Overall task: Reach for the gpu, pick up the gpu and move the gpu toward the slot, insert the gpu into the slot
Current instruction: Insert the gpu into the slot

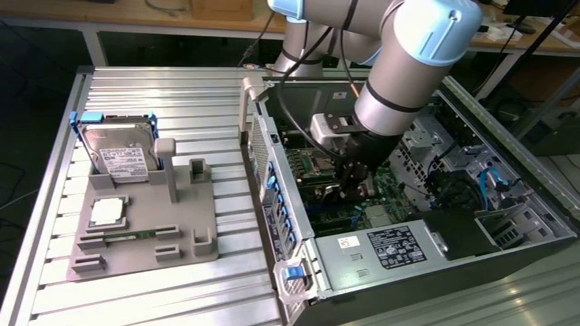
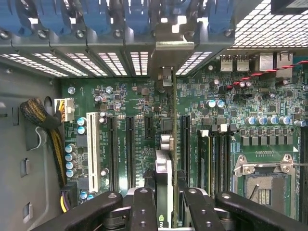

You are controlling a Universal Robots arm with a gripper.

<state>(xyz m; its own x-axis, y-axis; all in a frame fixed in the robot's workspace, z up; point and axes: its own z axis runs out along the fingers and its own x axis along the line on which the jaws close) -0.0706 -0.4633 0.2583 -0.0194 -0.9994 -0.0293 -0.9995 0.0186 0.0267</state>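
Now we carry the gpu (image 2: 163, 163) edge-on, pinched in our hand (image 2: 164, 204) — the slot (image 2: 184, 144) just beside it, needing careful alignment.

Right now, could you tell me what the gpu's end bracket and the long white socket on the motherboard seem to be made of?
The gpu, held edge-on in the gripper, carries an end bracket that looks like bare sheet metal: dull silver-grey, thin, with folded edges. The white socket looks like moulded plastic: matt, uniform ivory, with straight edges. The motherboard looks like green lacquered circuit laminate.
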